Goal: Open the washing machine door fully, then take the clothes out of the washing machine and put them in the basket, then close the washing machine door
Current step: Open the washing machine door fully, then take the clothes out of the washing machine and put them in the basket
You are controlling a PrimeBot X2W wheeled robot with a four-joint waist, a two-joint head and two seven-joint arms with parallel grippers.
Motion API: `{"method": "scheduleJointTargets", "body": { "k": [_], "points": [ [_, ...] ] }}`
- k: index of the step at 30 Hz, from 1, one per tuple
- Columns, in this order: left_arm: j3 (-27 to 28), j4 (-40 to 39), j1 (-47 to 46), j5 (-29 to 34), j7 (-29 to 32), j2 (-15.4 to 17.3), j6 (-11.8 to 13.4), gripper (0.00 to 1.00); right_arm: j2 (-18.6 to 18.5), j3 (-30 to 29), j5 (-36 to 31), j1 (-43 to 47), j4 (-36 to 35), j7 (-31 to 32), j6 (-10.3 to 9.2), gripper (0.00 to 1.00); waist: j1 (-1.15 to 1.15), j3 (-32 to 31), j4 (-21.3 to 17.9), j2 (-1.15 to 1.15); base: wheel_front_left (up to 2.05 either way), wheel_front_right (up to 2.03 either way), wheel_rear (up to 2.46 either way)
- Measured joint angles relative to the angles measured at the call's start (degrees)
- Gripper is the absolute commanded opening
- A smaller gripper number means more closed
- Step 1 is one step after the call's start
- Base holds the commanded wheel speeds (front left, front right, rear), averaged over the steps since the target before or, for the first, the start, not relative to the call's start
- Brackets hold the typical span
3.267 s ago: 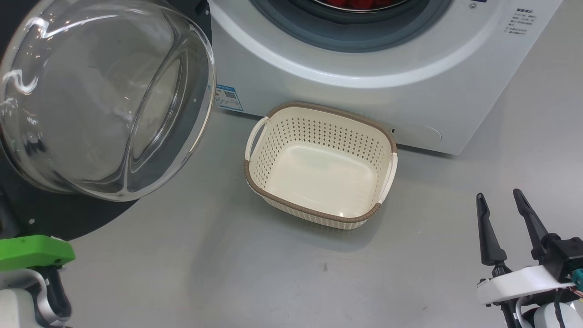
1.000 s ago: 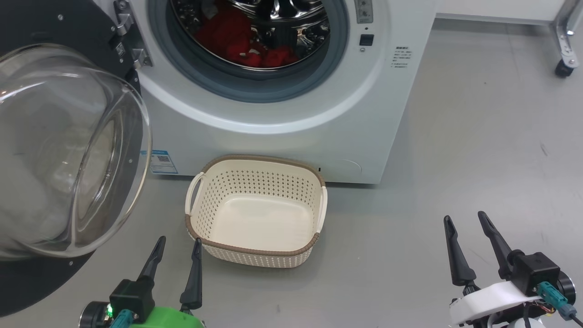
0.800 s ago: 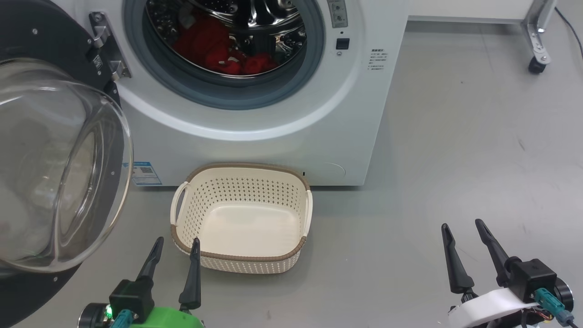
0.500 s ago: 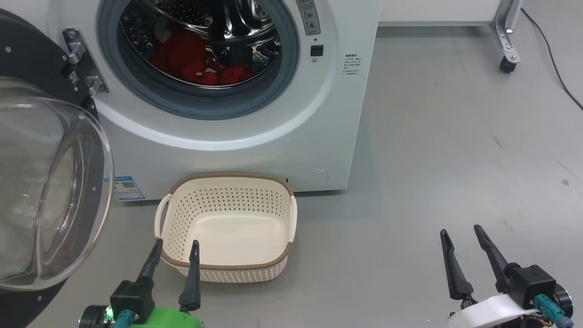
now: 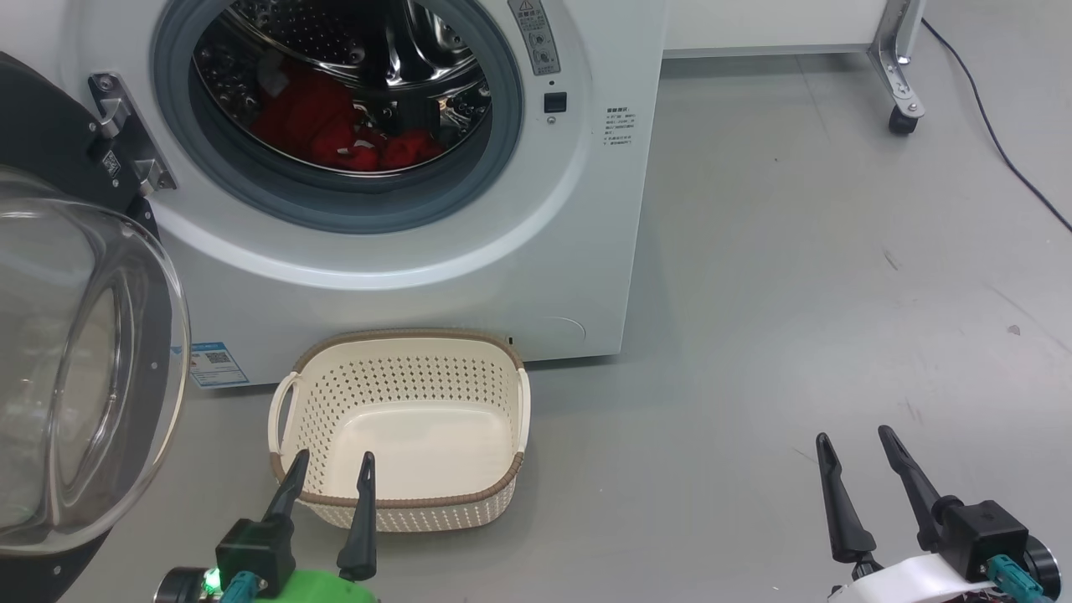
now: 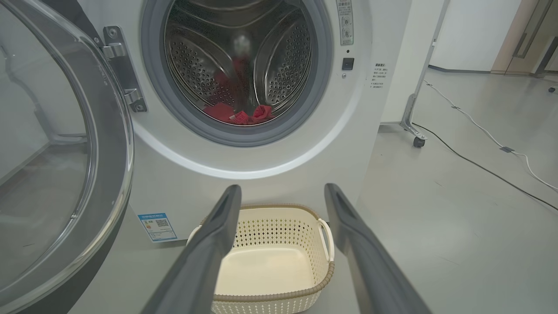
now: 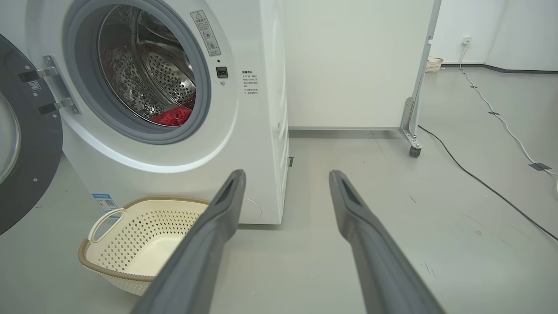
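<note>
The white washing machine [image 5: 469, 276] [image 6: 279, 174] [image 7: 257, 144] stands with its round black door [image 5: 50, 377] [image 6: 56, 174] [image 7: 22, 152] swung wide open to the left. Red clothes [image 5: 327, 134] [image 6: 235, 114] [image 7: 172, 117] lie low in the steel drum. On the floor in front sits the cream basket [image 5: 402, 427] [image 6: 272, 261] [image 7: 139, 240], nothing in it. My left gripper [image 5: 332, 461] [image 6: 282, 192] hangs open just short of the basket's near rim. My right gripper [image 5: 854, 440] [image 7: 285, 176] stands open over bare floor, far right of the basket.
Grey floor spreads out right of the machine. A white panel on a castor leg [image 5: 900, 117] [image 7: 412, 144] stands at the back right. A black cable [image 5: 1005, 159] [image 7: 479, 179] trails across the floor there.
The camera has pulled back and tilted up, so the drum and clothes show more fully. The left gripper has come into view by the basket. It has opened, and the right gripper stays open.
</note>
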Motion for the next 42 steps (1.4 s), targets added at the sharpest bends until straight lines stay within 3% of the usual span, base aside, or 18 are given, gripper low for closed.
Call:
{"method": "scheduleJointTargets", "body": {
  "k": [42],
  "points": [
    [-0.81, 0.44, 0.12, 1.35, 0.52, 0.01, 1.81, 1.00, 0.03, 0.62, 0.97, 0.70, -1.11, 0.00, -0.76, 1.00, 0.00, 0.20, -0.10, 0.00, 0.19, -0.19, 0.00]
  ]
}}
